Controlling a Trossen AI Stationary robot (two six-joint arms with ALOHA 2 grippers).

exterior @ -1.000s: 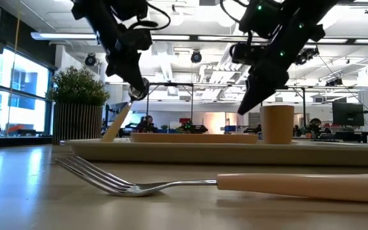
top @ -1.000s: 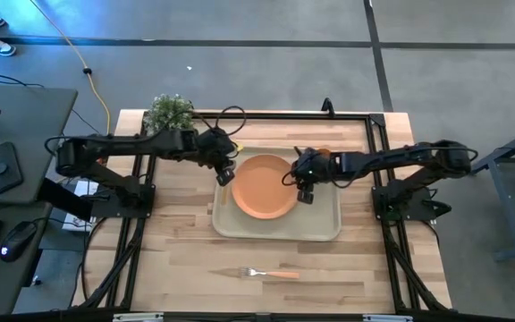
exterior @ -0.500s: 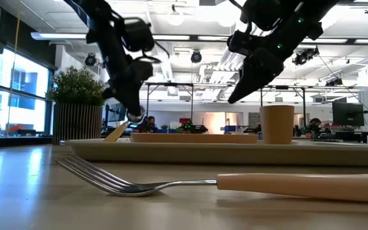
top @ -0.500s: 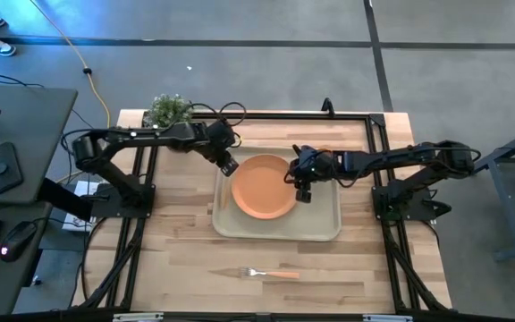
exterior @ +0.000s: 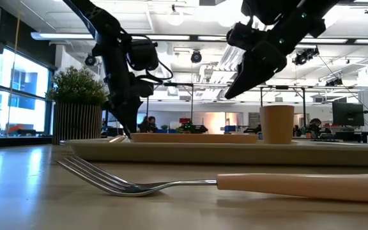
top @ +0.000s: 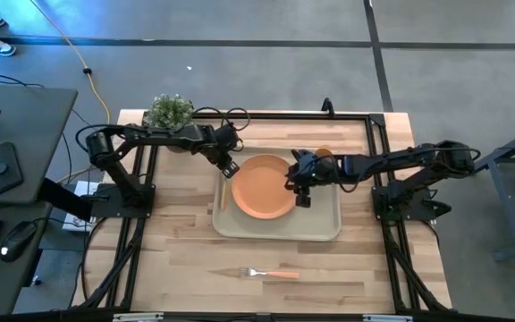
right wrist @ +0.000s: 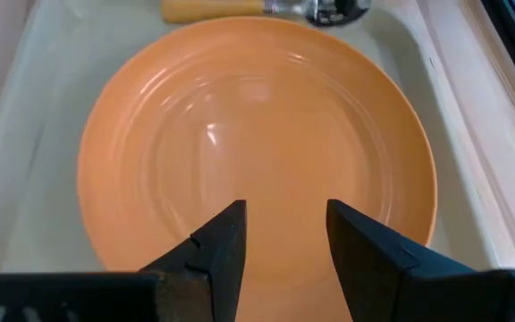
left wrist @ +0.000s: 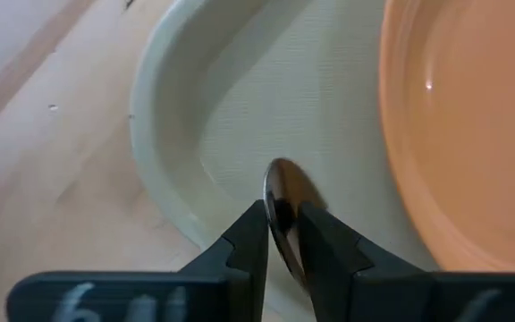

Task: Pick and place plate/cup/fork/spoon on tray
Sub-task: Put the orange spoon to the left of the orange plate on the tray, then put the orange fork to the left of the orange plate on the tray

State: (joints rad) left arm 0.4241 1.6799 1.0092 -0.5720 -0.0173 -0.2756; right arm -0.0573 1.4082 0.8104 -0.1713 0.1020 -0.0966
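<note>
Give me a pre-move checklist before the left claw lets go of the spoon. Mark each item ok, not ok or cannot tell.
1. Left claw shut on the spoon at its bowl: ok.
2. Spoon over the tray, in the strip between the rim and the plate: ok.
3. Spoon resting fully flat on the tray floor: not ok; the handle lies low in the right wrist view, but the bowl is pinched edge-up.
4. Right claw open, over the plate, apart from the spoon: ok.
5. Cup upright on the tray: ok.
6. Fork on the tray: not ok; it lies on the table in front of the tray.
</note>
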